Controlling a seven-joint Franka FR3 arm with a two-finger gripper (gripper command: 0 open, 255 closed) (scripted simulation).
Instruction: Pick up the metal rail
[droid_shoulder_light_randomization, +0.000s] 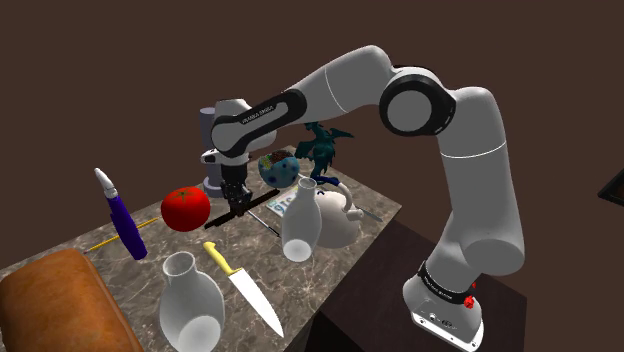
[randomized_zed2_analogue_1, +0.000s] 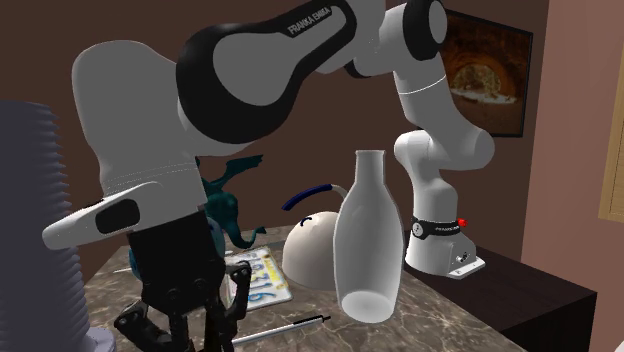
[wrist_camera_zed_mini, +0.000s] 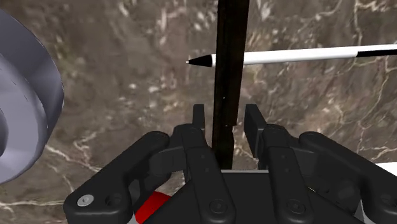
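The metal rail (wrist_camera_zed_mini: 230, 70) is a long, thin black bar on the marble table top (wrist_camera_zed_mini: 127, 76). It runs straight between my fingers and crosses over a white pen (wrist_camera_zed_mini: 299, 56). My black gripper (wrist_camera_zed_mini: 226, 121) straddles the rail from above, and a narrow strip of table shows on each side between rail and fingers (wrist_camera_zed_mini: 199, 118). The jaws stand slightly apart and do not clasp it. In the shoulder view the gripper (droid_shoulder_light_randomization: 237, 206) is down at the rail (droid_shoulder_light_randomization: 268, 198), to the right of a red tomato (droid_shoulder_light_randomization: 185, 207).
Around the gripper stand a grey ribbed cylinder (droid_shoulder_light_randomization: 212, 150), a patterned bowl (droid_shoulder_light_randomization: 277, 168), a teal dragon figure (droid_shoulder_light_randomization: 322, 148), a white bottle vase (droid_shoulder_light_randomization: 300, 222) and a white kettle (droid_shoulder_light_randomization: 335, 215). Nearer are a purple tool (droid_shoulder_light_randomization: 124, 220), a yellow-handled knife (droid_shoulder_light_randomization: 243, 287), another white vase (droid_shoulder_light_randomization: 190, 305) and a loaf (droid_shoulder_light_randomization: 60, 305).
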